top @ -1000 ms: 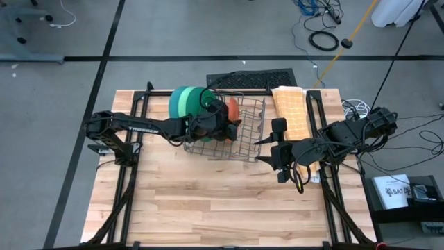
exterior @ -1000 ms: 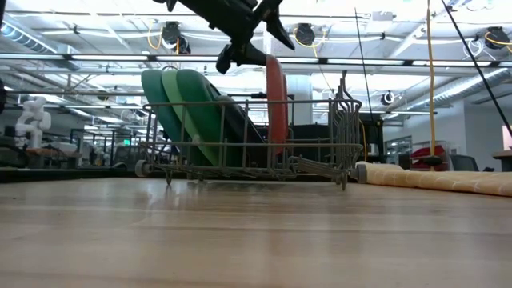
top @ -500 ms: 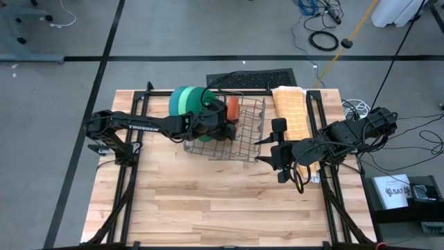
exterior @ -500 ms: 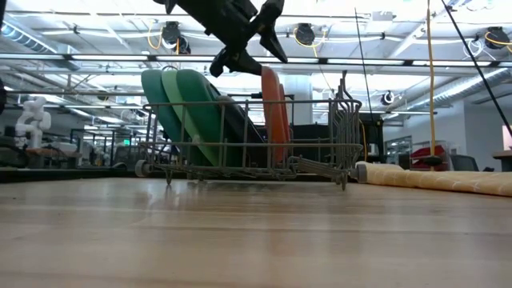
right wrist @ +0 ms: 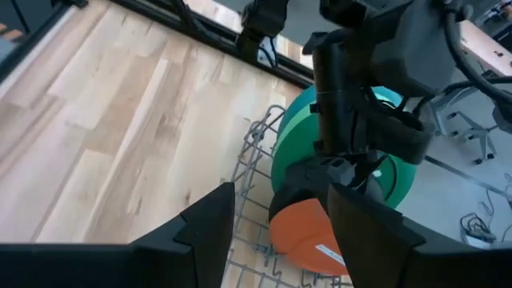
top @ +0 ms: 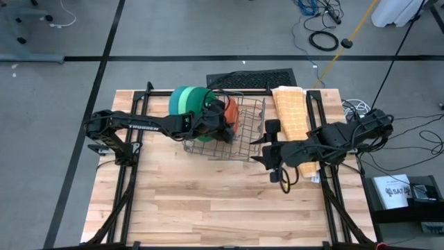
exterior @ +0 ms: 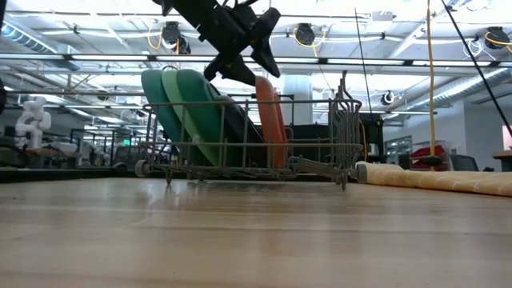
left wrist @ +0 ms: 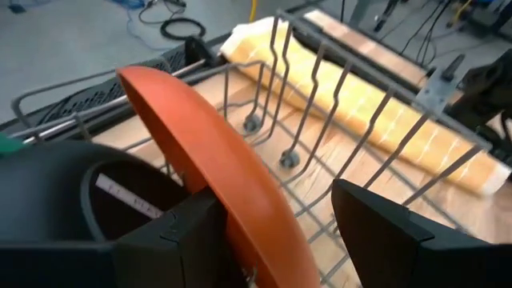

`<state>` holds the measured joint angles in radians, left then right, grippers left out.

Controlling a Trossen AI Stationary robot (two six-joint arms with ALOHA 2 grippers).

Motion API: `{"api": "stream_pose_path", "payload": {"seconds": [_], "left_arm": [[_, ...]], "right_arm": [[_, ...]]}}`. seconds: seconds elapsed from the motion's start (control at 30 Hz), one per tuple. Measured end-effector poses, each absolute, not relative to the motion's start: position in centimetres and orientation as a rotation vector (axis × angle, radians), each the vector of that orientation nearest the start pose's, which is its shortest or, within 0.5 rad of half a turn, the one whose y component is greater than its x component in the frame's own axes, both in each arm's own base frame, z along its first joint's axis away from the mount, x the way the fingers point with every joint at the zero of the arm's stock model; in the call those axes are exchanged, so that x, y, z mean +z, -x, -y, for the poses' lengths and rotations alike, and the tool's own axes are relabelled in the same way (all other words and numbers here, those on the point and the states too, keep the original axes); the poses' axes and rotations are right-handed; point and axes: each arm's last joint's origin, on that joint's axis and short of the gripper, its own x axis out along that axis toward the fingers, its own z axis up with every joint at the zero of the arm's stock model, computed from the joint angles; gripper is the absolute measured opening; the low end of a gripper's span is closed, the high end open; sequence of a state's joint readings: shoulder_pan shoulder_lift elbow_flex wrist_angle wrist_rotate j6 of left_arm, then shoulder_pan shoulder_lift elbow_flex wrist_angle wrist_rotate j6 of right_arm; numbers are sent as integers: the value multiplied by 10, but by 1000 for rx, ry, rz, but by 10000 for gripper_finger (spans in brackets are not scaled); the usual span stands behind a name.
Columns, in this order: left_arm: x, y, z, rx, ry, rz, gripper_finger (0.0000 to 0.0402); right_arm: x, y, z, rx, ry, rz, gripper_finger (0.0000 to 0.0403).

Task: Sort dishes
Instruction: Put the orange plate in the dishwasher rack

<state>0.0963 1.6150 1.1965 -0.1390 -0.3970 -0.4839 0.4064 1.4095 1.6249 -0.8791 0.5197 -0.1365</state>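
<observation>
The orange plate [exterior: 270, 120] stands on edge in the grey wire rack [top: 250, 132], tilted toward the black plate [left wrist: 120, 200] beside it. Three green plates [top: 184, 102] lean at the rack's left end. My left gripper [exterior: 240, 68] hovers over the rack, open, with one finger on each side of the orange plate's upper rim [left wrist: 208, 136]. My right gripper [top: 267, 149] is open and waits just right of the rack, above the table, pointing at it. My left gripper comes at the orange plate's upper rim [left wrist: 240, 200] slanting down from the table's left, its fingers astride the rim. The rim lies close against one finger [left wrist: 188, 232]; I cannot tell whether it touches. The plate's lower edge sits in the rack.
A folded yellow-orange cloth [top: 291, 111] lies along the table's right side behind my right arm. The rack's right half [left wrist: 320, 96] holds only bare wire prongs. Bare wood [top: 208, 201] fills the near half of the table.
The orange plate has sunk lower into the rack and tipped from upright to a lean toward the black plate. My left gripper has moved toward the table's left and tipped with it. My right gripper has shifted a little toward the rack.
</observation>
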Motion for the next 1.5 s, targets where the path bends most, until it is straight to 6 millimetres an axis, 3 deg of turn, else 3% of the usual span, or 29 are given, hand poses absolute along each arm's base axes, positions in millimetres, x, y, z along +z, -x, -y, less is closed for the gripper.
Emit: {"api": "stream_pose_path", "payload": {"seconds": [0.4, 0.67, 0.97, 1.13, 1.27, 1.5], "left_arm": [[275, -343, -45, 601, 252, -557, 234], [286, -335, -44, 595, 203, -548, 234], [320, -318, -30, 525, 134, -437, 234], [356, -294, -16, 489, 65, -306, 234], [382, -264, -3, 473, 1, -239, 230], [397, -216, 8, 517, -42, -275, 172]], "right_arm": [[404, -277, -94, -93, 437, -663, 193], [402, -283, -84, -146, 383, -672, 193], [389, -303, -67, -223, 354, -717, 193], [375, -327, -48, -299, 318, -734, 193], [351, -347, -28, -365, 286, -821, 185], [310, -374, 0, -438, 277, -955, 112]]}}
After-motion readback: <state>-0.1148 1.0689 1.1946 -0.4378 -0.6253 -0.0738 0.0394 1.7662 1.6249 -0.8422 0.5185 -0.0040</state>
